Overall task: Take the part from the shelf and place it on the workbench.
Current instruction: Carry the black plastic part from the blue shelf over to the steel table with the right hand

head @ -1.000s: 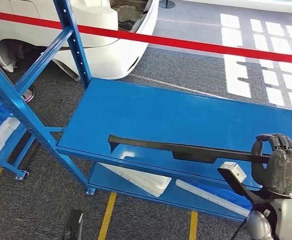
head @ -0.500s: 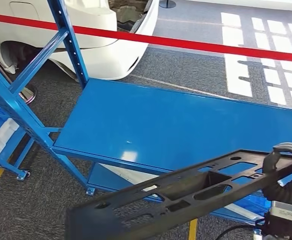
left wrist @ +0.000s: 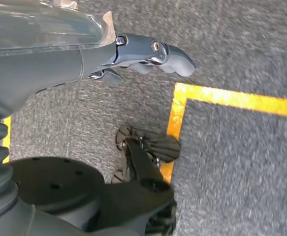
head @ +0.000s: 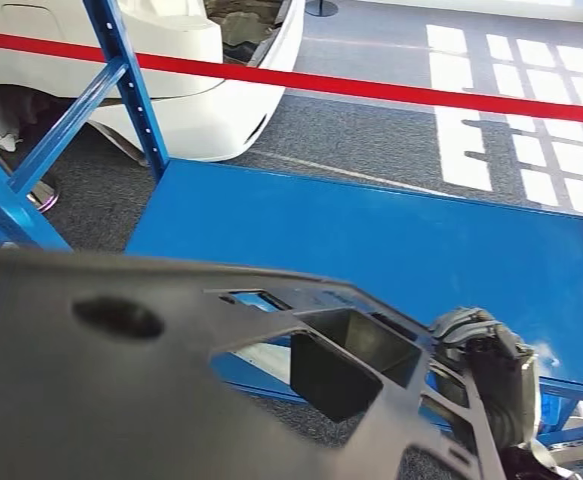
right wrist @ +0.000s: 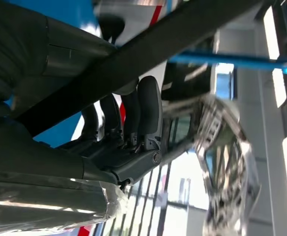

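A long black plastic part with several cut-outs hangs close in front of the head camera, off the blue shelf board. It covers the lower left of the head view. My right hand grips it at its right end. The right wrist view has the dark fingers curled around a black bar of the part. My left hand hangs over the grey carpet with its fingers stretched out and nothing in them.
A blue shelf upright rises at the back left. Behind the shelf stand a white car body and a red barrier tape. A yellow floor line runs under my left hand.
The part has come off the shelf board and swung up towards the camera, from being held edge-on over the shelf to covering the lower left. My right hand kept its hold and moved left.
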Robot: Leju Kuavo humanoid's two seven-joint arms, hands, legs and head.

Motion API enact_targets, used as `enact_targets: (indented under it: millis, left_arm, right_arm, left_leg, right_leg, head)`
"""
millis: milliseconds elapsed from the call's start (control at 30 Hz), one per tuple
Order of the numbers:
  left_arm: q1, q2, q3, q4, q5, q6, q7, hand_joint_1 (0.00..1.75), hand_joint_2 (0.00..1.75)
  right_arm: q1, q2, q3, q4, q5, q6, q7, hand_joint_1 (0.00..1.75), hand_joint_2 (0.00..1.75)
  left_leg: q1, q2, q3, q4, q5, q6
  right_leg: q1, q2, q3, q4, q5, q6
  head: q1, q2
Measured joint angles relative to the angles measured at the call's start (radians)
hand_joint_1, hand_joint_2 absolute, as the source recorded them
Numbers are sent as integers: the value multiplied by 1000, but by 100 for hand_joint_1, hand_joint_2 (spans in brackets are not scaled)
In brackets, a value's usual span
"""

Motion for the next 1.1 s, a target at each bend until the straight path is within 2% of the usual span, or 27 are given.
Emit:
enact_targets:
  millis: [67,100,167,200,233,267,300,367,400,467,567,600,633,700,733,767,800,867,900,933,1033,1100]
  left_arm:
    - [-1,0,5,0,-3,-1,1,0,175]
    - [-1,-1,6,0,-5,-2,2,0,175]
    - [0,-1,8,0,-8,-4,3,0,175]
    - [0,-1,9,0,-8,-4,4,0,175]
    - [0,-1,9,0,-9,-4,5,0,175]
    - [0,-1,10,0,-11,-4,6,0,175]
    - [0,-1,10,0,-14,-5,7,0,175]
    - [-1,-1,10,0,-25,-6,7,0,175]
    - [-1,-1,10,0,-30,-7,7,0,175]
    - [-1,-1,10,0,-38,-8,8,0,175]
    - [-2,-1,10,0,-45,-8,9,0,175]
    - [-4,-1,9,0,-49,-8,10,0,175]
    - [-6,-1,9,0,-54,-8,12,0,175]
    - [-9,-1,8,0,-61,-8,17,0,175]
    - [-8,-1,8,0,-63,-9,21,0,175]
    - [-8,-1,7,0,-65,-10,24,0,175]
    - [-10,-1,6,0,-68,-12,27,0,175]
    - [-16,0,5,0,-72,-15,33,0,175]
    - [-20,-1,5,0,-73,-17,36,0,175]
    - [-23,-1,4,0,-74,-19,40,0,175]
    - [-28,-2,4,0,-72,-25,48,0,175]
    - [-31,-2,4,0,-71,-27,48,0,175]
  right_arm:
    - [18,-11,37,17,-72,70,9,175,175]
    - [27,-17,54,27,-96,92,13,175,175]
    - [41,-26,78,45,-122,112,15,175,175]
    - [45,-30,87,51,-132,119,17,175,175]
    - [47,-34,95,58,-148,132,22,175,175]
    - [47,-40,104,64,-169,151,28,175,175]
    - [48,-49,114,73,-200,178,36,175,175]
    - [46,-76,144,99,-275,239,46,175,175]
    - [46,-90,161,113,-314,267,46,175,175]
    - [45,-113,189,135,-372,307,40,175,175]
    - [40,-129,209,147,-404,336,36,175,175]
    - [34,-146,229,161,-418,355,36,175,175]
    - [27,-165,253,178,-435,377,35,175,175]
    - [13,-205,302,213,-464,420,34,175,175]
    - [6,-216,315,225,-475,436,33,175,175]
    - [-5,-227,329,237,-485,453,31,175,175]
    - [-18,-237,344,249,-493,468,30,175,175]
    - [-47,-252,373,273,-502,491,26,175,175]
    - [-61,-259,387,283,-505,499,22,175,175]
    - [-77,-265,400,292,-506,505,18,175,175]
    - [-119,-281,435,314,-505,515,12,175,175]
    - [-139,-290,451,325,-504,516,11,175,175]
  left_leg:
    - [5,1,2,-4,3,9]
    - [5,1,3,-5,4,11]
    - [5,2,3,-4,3,14]
    - [4,2,4,-4,3,14]
    - [4,2,5,-4,2,14]
    - [4,1,7,-4,2,14]
    - [4,0,9,-4,1,13]
    - [2,-1,9,-4,-1,7]
    - [2,-1,8,-4,-1,3]
    - [3,0,7,-6,-1,-6]
    - [4,0,10,-9,1,-13]
    - [3,0,-2,20,-20,-16]
    - [3,0,-24,73,-51,-20]
    - [3,1,-90,222,-125,-26]
    - [3,1,-109,263,-134,-28]
    - [4,1,-110,264,-122,-28]
    - [4,1,-92,225,-93,-28]
    - [3,2,-28,87,-26,-24]
    - [3,1,-4,34,-7,-20]
    - [1,1,8,5,0,-16]
    - [-2,1,8,-3,2,0]
    - [2,2,8,-7,7,10]
  right_leg:
    - [-2,-1,-22,55,-39,10]
    - [-4,-2,-46,112,-72,15]
    - [-7,-2,-104,240,-125,22]
    - [-8,-2,-119,271,-129,24]
    - [-8,-2,-115,263,-113,24]
    - [-8,-2,-92,214,-81,23]
    - [-8,-2,-56,141,-44,20]
    - [-4,-1,0,22,-2,11]
    - [-1,-1,11,-4,3,6]
    - [3,1,11,-9,0,-1]
    - [3,1,11,-11,1,-7]
    - [1,0,15,-17,5,-13]
    - [-2,-2,18,-23,9,-19]
    - [-6,-6,23,-33,14,-29]
    - [-6,-6,23,-32,14,-29]
    - [-6,-4,23,-31,14,-29]
    - [-6,-3,24,-29,13,-28]
    - [-4,0,24,-22,8,-21]
    - [-2,1,22,-17,5,-17]
    - [-1,2,19,-13,3,-12]
    - [-4,3,17,-10,2,3]
    - [-6,2,4,25,-27,14]
  head:
    - [-65,0]
    - [-89,0]
    - [-112,0]
    - [-120,0]
    - [-128,0]
    - [-136,0]
    - [-143,0]
    - [-157,0]
    - [-158,0]
    - [-156,0]
    - [-150,0]
    - [-149,0]
    - [-149,0]
    - [-148,0]
    - [-148,0]
    - [-148,0]
    - [-148,0]
    - [-148,0]
    - [-145,0]
    - [-142,0]
    - [-131,0]
    - [-123,0]
